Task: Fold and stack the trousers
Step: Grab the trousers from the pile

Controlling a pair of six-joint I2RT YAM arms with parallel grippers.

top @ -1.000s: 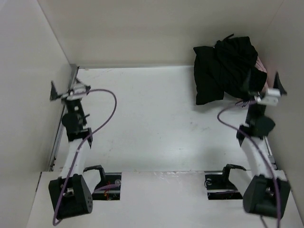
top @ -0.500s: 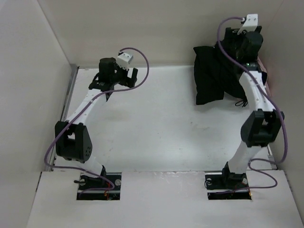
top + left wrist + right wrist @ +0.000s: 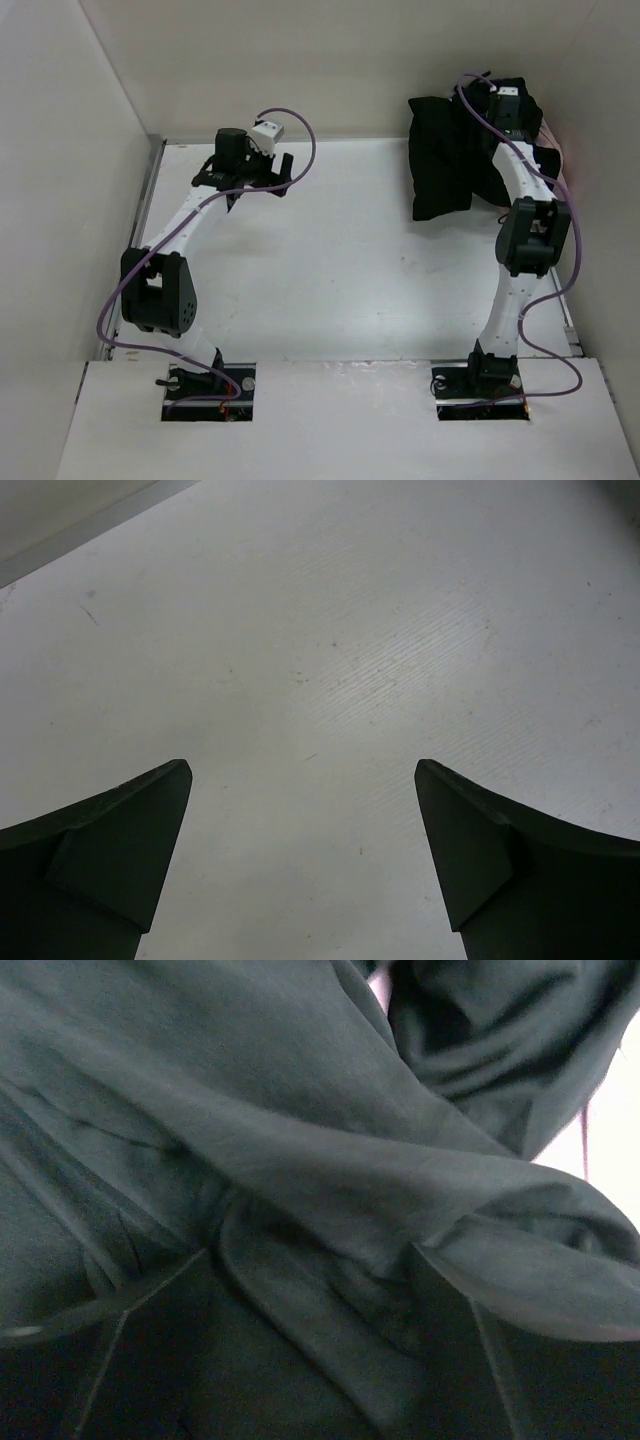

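Top external view: trousers (image 3: 450, 165), black, bunched in a heap at the far right corner of the table (image 3: 340, 270). Step in hand, as judged: first hold on the heap by the right gripper (image 3: 310, 1260). Method advised: pinch a single layer near an edge or waistband, close firmly before lifting, draw the cloth toward the table's middle for spreading. Right gripper: jaws apart, sunk in the heap, a thick fold between them; whether the pads bite it, cannot tell. Left gripper (image 3: 303, 770): jaws wide apart over bare table, well apart from the trousers

The right gripper (image 3: 320, 1370) barely shows against the trousers (image 3: 300, 1140)
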